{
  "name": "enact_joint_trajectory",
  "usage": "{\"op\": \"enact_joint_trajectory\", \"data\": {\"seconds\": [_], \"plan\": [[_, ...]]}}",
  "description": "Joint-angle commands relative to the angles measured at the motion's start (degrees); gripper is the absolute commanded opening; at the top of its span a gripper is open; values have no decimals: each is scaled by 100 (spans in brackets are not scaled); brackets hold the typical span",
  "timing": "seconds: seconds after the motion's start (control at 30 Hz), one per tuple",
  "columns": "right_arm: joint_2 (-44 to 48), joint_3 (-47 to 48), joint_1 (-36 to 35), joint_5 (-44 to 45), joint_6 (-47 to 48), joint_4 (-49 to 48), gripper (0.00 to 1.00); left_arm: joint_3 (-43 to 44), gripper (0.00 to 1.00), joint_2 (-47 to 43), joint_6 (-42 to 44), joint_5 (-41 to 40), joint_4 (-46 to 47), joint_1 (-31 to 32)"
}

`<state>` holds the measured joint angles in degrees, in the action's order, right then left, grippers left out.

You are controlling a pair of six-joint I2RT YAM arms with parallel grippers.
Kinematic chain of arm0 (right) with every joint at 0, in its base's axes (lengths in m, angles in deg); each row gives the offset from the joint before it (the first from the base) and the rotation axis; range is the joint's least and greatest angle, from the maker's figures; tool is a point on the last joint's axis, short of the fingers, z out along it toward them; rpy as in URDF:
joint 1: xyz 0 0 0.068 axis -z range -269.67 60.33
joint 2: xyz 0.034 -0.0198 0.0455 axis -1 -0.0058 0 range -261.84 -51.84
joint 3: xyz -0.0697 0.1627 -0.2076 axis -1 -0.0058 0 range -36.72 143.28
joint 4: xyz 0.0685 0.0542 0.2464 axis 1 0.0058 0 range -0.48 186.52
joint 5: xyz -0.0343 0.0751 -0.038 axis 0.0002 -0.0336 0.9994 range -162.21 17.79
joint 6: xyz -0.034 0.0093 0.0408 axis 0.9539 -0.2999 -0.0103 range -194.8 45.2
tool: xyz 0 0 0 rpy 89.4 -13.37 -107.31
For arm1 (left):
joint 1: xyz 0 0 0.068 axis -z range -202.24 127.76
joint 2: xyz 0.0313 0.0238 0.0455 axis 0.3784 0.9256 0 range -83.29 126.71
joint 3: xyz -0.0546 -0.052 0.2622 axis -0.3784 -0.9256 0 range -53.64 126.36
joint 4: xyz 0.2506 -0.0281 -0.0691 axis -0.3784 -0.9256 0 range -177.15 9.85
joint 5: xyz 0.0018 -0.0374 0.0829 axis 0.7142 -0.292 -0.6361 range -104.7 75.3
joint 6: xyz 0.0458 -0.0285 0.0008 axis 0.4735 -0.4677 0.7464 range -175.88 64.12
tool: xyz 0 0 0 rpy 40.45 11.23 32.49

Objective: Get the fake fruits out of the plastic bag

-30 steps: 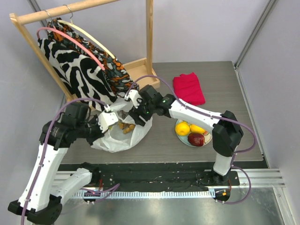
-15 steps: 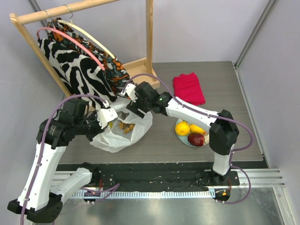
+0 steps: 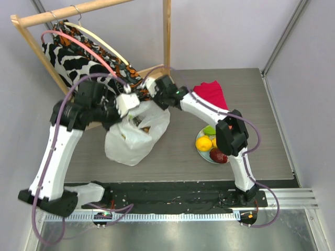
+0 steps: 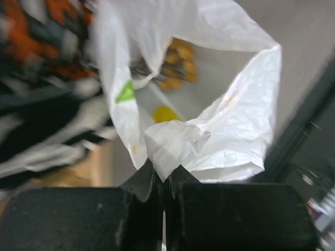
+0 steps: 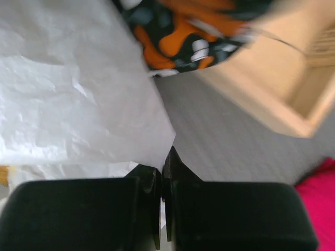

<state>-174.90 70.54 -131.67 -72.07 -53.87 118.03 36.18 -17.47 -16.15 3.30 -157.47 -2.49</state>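
Observation:
The white plastic bag (image 3: 133, 138) hangs lifted between both arms, its bottom on the table. My left gripper (image 3: 127, 103) is shut on a bunched fold of the bag's rim (image 4: 172, 144). My right gripper (image 3: 153, 91) is shut on the opposite edge of the bag (image 5: 78, 104). Down through the bag's open mouth I see a brownish grape-like cluster (image 4: 178, 65) and a yellow lemon (image 4: 165, 113). On a plate (image 3: 200, 151) to the right lie a yellow lemon (image 3: 203, 143), a dark red apple (image 3: 219, 155) and a green piece (image 3: 209, 129).
A wooden clothes rack (image 3: 166, 36) with patterned garments (image 3: 78, 65) stands right behind the bag; its wooden base (image 5: 282, 78) is close to my right gripper. A folded red cloth (image 3: 212, 94) lies at the back right, partly under the right arm.
My right gripper has shut on the bag's edge. My left arm has risen and both arms have moved toward the rack, pulling the bag up taller.

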Motion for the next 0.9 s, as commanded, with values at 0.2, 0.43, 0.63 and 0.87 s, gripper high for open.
{"op": "enact_joint_trajectory", "data": {"seconds": [0.2,0.43,0.63,0.87], "plan": [[2187,-60,1150,-752,-1116,-425,1,4510,0,2261,474,150,122,116],[4043,-4140,1150,-1426,-1942,-759,1,128,0,252,967,-199,-696,1303],[4440,-5163,1150,-2017,-2217,-488,34,-1704,0,-631,897,-299,-741,1312],[4344,-3495,703,-2703,-962,5,100,-1986,0,-579,62,231,-74,1154]]}}
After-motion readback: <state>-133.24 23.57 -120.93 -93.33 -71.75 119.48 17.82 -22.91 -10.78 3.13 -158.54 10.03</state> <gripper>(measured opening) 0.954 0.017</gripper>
